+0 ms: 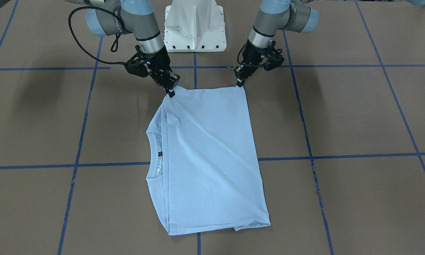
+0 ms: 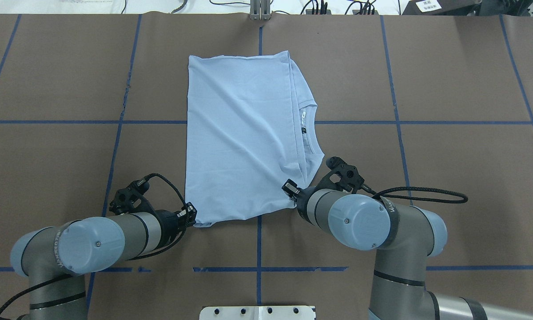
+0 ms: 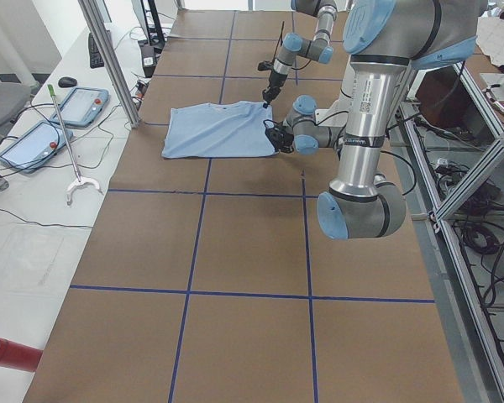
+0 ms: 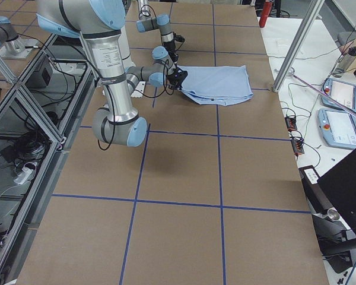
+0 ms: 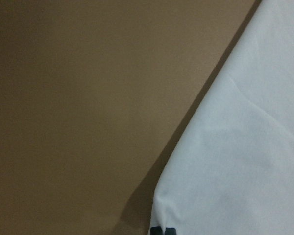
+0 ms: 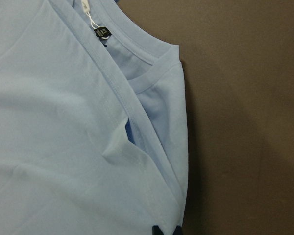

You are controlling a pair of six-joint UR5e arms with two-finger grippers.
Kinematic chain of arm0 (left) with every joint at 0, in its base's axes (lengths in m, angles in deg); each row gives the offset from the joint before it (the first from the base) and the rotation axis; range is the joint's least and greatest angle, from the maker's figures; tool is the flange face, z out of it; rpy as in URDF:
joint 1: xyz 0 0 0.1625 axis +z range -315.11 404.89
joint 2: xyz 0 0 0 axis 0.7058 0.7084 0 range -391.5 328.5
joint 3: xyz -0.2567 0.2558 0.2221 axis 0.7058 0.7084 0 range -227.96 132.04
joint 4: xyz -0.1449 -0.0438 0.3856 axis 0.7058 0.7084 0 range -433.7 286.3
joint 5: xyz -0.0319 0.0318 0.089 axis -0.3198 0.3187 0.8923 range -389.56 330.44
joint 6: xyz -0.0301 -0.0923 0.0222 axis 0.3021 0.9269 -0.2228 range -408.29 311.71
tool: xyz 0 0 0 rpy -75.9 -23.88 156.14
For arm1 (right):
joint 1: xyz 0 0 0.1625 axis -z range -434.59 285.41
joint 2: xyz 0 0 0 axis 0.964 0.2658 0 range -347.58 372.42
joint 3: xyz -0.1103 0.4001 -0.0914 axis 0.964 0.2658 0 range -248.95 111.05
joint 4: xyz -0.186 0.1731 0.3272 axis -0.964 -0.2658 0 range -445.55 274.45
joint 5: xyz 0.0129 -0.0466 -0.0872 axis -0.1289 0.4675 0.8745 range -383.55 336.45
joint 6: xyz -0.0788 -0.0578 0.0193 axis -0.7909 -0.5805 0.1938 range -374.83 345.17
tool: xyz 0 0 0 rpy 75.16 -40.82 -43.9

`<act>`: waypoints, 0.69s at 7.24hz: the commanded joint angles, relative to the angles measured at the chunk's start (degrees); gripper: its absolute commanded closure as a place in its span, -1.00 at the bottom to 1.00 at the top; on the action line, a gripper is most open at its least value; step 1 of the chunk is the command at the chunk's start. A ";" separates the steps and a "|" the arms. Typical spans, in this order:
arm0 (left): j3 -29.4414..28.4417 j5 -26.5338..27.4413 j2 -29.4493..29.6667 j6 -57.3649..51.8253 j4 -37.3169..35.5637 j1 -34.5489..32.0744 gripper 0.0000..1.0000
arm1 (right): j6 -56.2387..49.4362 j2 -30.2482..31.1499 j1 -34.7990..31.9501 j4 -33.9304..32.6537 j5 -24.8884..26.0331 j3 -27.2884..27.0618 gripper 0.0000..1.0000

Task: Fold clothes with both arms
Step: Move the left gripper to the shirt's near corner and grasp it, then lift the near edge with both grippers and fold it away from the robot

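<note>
1. T-shirt (image 2: 235,142): light blue, it lies folded into a rough rectangle at the middle of the brown table (image 2: 448,178). It straddles the blue tape lines (image 2: 426,122) that cross beneath it, and its far edge is near the table's far side.
2. A smooth top layer covers most of the garment. Its long edge runs just beside the ribbed collar (image 2: 312,129), which opens toward the robot's right. The dark neck label (image 2: 303,130) shows inside the collar, with a small white tag (image 2: 303,116) next to it.
3. Long diagonal creases cross the top layer from the collar-side near corner toward the far corner on the robot's left.
4. The left gripper (image 2: 191,216) is at the near corner on the robot's left. Its fingertips are pressed together on the fabric, pinching that corner. Its wrist camera shows two dark tips at the bottom edge on pale cloth, with bare table alongside.
5. The right gripper (image 2: 288,189) is clamped on the other near corner, on the collar side, where several layers meet. Its wrist camera shows the dark tips on the cloth's edge.
6. In the front-facing view both held corners are drawn up into small points, and the near edge runs nearly straight between them.
7. The left arm (image 2: 93,240) and right arm (image 2: 359,220) reach in from either side of the white pedestal base (image 2: 257,312). A black cable (image 2: 426,195) loops beside the right wrist.
</note>
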 commanded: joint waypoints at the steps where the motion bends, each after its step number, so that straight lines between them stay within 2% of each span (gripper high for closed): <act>1: 12.19 -0.15 -0.15 1.10 -10.13 2.49 1.00 | 0.33 2.31 2.88 -3.52 0.12 -6.54 1.00; 3: 17.50 0.11 -0.15 7.50 -11.34 8.20 1.00 | 5.40 5.46 7.53 -11.22 0.21 -17.85 1.00; 4: 21.44 0.11 0.20 8.04 -14.21 8.84 1.00 | 7.17 5.65 9.73 -16.14 2.04 -22.87 1.00; 5: 23.75 -0.06 0.55 7.01 -17.89 8.41 1.00 | 7.18 4.52 8.97 -19.32 2.75 -24.40 1.00</act>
